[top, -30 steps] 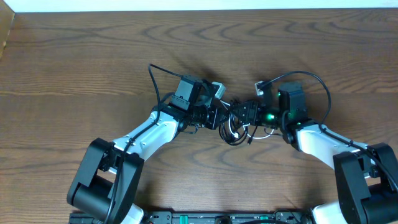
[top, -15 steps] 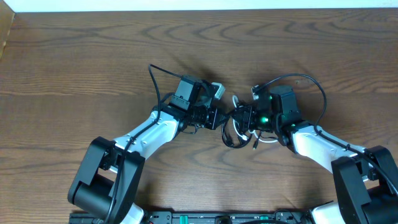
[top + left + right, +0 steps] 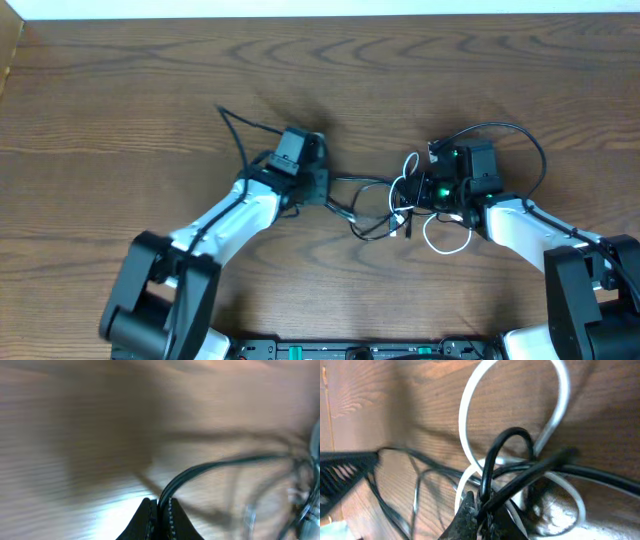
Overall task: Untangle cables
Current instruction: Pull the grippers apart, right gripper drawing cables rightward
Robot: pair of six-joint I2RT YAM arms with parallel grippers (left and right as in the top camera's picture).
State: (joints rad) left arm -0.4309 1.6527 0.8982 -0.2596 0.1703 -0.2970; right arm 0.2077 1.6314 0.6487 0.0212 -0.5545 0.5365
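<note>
Even bright overhead view, left wrist view smeared (motion blur), pale glare below.

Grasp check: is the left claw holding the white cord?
No, the left claw is shut on the thin black flexible cord alone; the thin white cord loops by the right claw.

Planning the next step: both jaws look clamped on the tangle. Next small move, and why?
Probably draw the left gripper away from the right gripper: each is shut on the thin black cable, and the thin white cable loops through the tangle at the right jaws.
</note>
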